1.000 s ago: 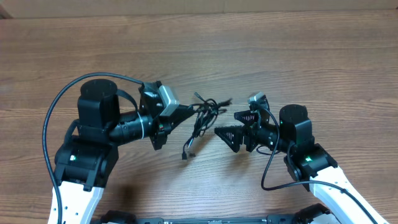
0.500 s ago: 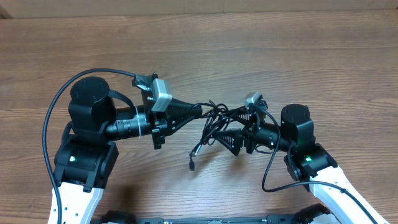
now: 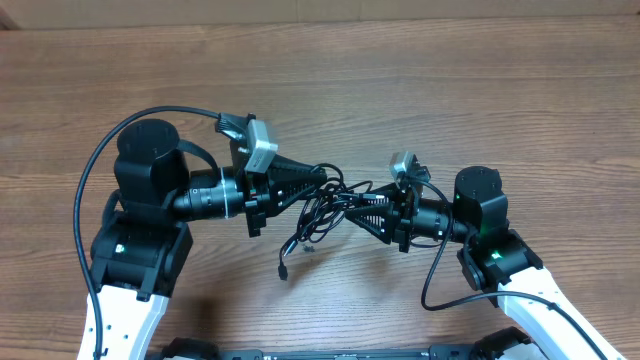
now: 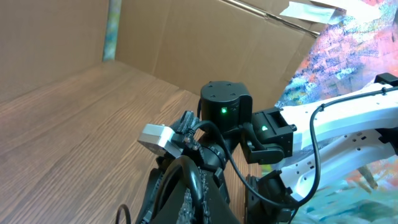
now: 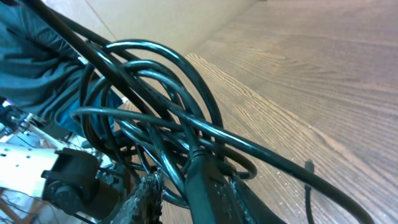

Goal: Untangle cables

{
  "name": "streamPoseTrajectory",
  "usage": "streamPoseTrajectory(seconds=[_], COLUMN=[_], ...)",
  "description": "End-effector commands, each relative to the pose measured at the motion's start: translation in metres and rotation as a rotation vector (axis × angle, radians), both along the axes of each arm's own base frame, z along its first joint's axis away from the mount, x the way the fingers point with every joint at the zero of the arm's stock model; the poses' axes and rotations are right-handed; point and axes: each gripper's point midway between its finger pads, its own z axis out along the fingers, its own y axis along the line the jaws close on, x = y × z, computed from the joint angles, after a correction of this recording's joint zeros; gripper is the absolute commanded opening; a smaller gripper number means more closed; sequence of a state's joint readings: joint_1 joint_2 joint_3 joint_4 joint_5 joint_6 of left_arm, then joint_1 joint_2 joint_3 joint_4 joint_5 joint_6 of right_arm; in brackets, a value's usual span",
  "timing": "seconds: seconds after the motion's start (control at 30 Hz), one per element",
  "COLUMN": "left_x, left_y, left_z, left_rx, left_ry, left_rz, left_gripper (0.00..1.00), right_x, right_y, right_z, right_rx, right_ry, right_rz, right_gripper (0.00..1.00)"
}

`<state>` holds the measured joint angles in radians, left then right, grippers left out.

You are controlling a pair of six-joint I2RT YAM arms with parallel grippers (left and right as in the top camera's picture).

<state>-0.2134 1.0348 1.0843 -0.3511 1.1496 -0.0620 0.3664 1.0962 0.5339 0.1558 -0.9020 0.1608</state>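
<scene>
Tangled black cables (image 3: 318,205) over the wooden table (image 3: 450,80), left pincer (image 3: 322,178) clenched on them, right pincer (image 3: 348,212) still closing on them

Left arm (image 3: 205,200) reaches level toward 3 o'clock, left gripper (image 3: 322,180) pinched tight on cables (image 3: 312,218). Right arm (image 3: 470,205) reaches toward 9 o'clock, right gripper (image 3: 350,212) jaws narrowed around the cables. The two tips are near, facing each other.
</scene>
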Motion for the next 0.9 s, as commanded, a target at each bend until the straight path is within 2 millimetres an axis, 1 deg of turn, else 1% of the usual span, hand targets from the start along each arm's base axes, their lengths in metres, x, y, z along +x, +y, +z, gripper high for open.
streamPoseTrajectory(seconds=[0.0,0.03,0.07,0.1,0.33,0.37,0.4,0.43,0.47,0.57,0.6,0.67,0.73,0.77,0.87], left_x=[0.001,0.001,0.002,0.005,0.013,0.014,0.017,0.021,0.027,0.04,0.044,0.052,0.058,0.061,0.06], left_y=[-0.001,-0.001,-0.001,0.0,-0.001,-0.001,-0.001,0.0,0.002,0.014,0.02,0.032,0.044,0.051,0.055], left_z=[0.0,0.0,-0.001,-0.003,-0.01,-0.011,-0.016,-0.021,-0.03,-0.063,-0.076,-0.096,-0.112,-0.122,-0.13], left_rx=[-0.009,-0.008,-0.008,-0.003,0.007,0.008,0.018,0.03,0.058,0.184,0.238,0.32,0.391,0.434,0.471], left_ry=[0.018,0.018,0.019,0.023,0.05,0.054,0.068,0.086,0.107,0.136,0.159,0.204,0.242,0.266,0.279], left_rz=[-0.013,-0.012,-0.011,0.0,0.014,0.014,0.027,0.05,0.087,0.194,0.245,0.331,0.405,0.444,0.453], left_gripper=[0.04,0.04,0.04,0.04,0.05,0.13,0.29,0.33,0.45,0.54,0.63,0.84,0.9,0.96,0.96], right_x=[-0.001,-0.001,-0.001,-0.001,-0.001,-0.001,-0.001,-0.001,-0.001,-0.001,-0.001,-0.001,-0.001,-0.001,-0.001], right_y=[0.001,0.001,0.001,0.001,0.001,0.001,0.001,0.001,0.001,0.001,0.001,0.001,0.001,0.001,0.001], right_z=[0.007,0.007,0.007,0.006,0.006,0.006,0.006,0.006,0.005,0.005,0.005,0.005,0.005,0.005,0.004], right_rx=[0.013,0.013,0.013,0.013,0.012,0.012,0.011,0.011,0.009,0.008,0.008,0.008,0.008,0.008,0.007], right_ry=[-0.016,-0.016,-0.016,-0.016,-0.015,-0.015,-0.013,-0.011,-0.008,-0.006,-0.006,-0.007,-0.007,-0.007,-0.007], right_rz=[0.017,0.017,0.017,0.017,0.017,0.017,0.017,0.017,0.017,0.017,0.017,0.016,0.016,0.016,0.014], right_gripper=[0.27,0.19,0.13,0.04,0.04,0.04,0.04,0.04,0.04,0.04,0.04,0.04,0.04,0.04,0.04])
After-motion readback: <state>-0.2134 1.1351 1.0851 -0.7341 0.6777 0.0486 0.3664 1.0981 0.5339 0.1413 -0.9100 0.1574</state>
